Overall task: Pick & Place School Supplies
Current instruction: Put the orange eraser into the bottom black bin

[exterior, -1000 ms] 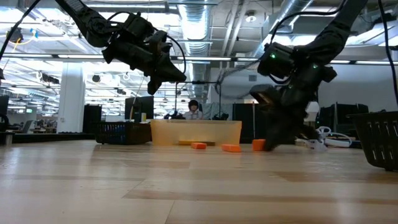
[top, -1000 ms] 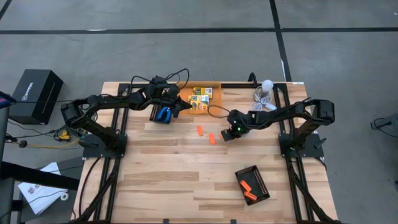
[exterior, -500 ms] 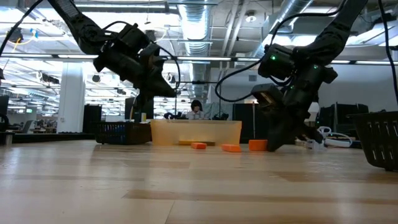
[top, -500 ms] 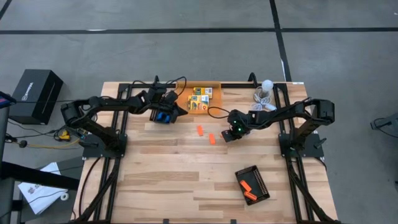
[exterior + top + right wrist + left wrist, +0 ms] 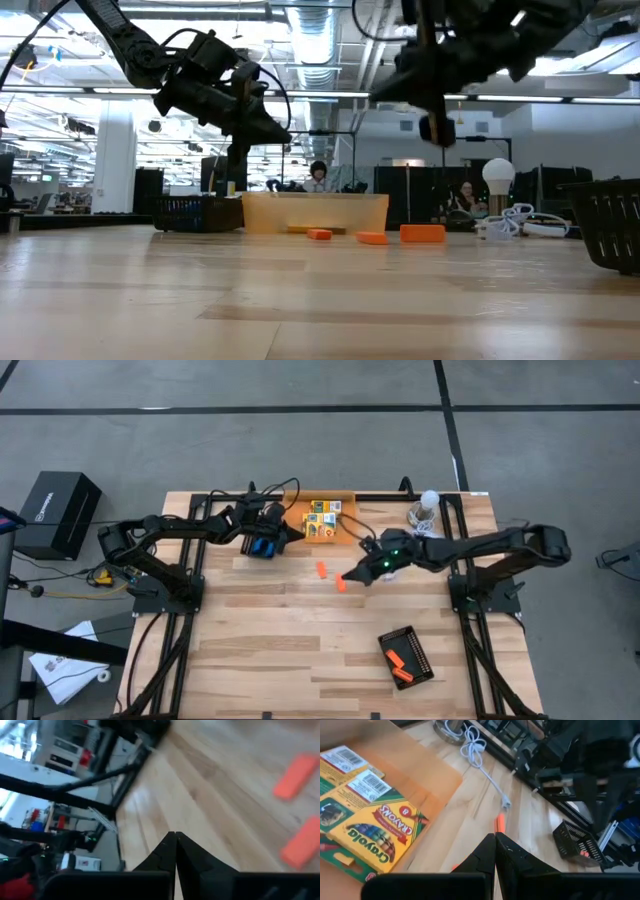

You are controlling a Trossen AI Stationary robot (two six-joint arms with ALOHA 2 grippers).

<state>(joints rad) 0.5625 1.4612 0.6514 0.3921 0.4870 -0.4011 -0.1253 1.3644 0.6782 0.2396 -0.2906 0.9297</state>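
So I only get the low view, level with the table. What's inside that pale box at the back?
Observer: From above, the pale box holds yellow-and-green crayon boxes.
Visitor: And the black basket on my right?
Observer: The high view shows orange sticks lying in that black ridged tray.
Visitor: Are the pincers gripping anything?
Observer: No. The wrist views show the left pincer and right pincer shut, with nothing between the fingers.
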